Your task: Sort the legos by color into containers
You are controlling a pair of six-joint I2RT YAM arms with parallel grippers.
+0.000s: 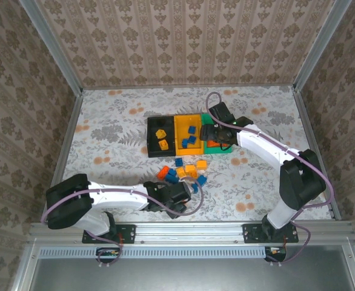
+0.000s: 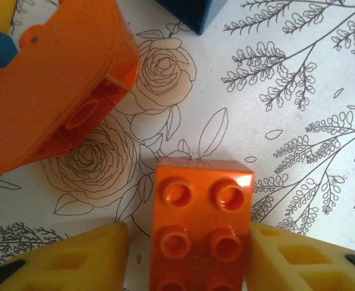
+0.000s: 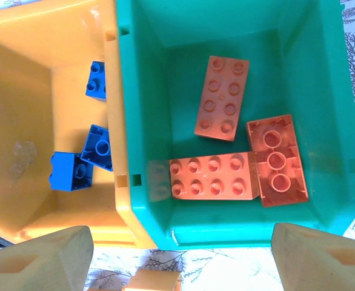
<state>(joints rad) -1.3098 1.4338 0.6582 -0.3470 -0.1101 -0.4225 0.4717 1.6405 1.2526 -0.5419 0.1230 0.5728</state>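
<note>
Over the green bin [image 3: 147, 36] holding reds, the right fingers [image 3: 38, 254] gape empty; short of it the left fingers [image 2: 74, 260] straddle a red-orange brick [image 2: 202, 224], unclosed, ready to pinch

Free for you: bare worktop [image 2: 311, 121] right of the left end effector [image 2: 189, 257]. Obstacles: overturned orange brick [image 2: 56, 91] ahead-left, blue brick [image 2: 189, 12] straight ahead. Green bin [image 3: 341, 121]: three red-orange bricks [image 3: 223, 97] cover centre and right floor; the far left corner is bare.

The orange brick [image 2: 202, 224] is glossy, smooth plastic with a bright highlight. The green bin [image 3: 323, 79] looks smooth, duller plastic. The flowered table cover [image 2: 298, 91] appears matt.
</note>
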